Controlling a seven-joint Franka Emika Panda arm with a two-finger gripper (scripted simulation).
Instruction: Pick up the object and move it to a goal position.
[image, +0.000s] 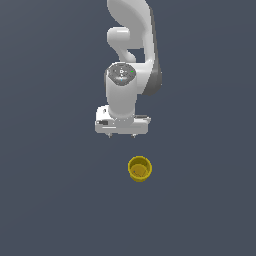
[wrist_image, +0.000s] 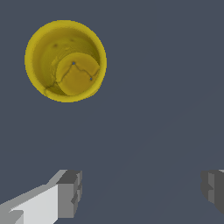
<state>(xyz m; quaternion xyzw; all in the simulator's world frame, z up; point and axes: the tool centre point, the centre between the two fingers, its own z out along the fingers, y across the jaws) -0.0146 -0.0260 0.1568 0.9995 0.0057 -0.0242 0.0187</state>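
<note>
Cup (image: 139, 168) alone on dark grey surface (image: 50, 200), upright, mouth up, apart from gripper (image: 122, 135).
Mustard-yellow, round, rimmed lip, tapered walls, faint dark marks inside; jaws spread wide, empty.

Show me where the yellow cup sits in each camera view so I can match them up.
Exterior view: the yellow cup stands upright on the floor, below the gripper in the picture and slightly toward the exterior view's right.
Wrist view: the cup is seen from above, mouth open, apart from both fingers.
Shared landmark: the open gripper.
</note>
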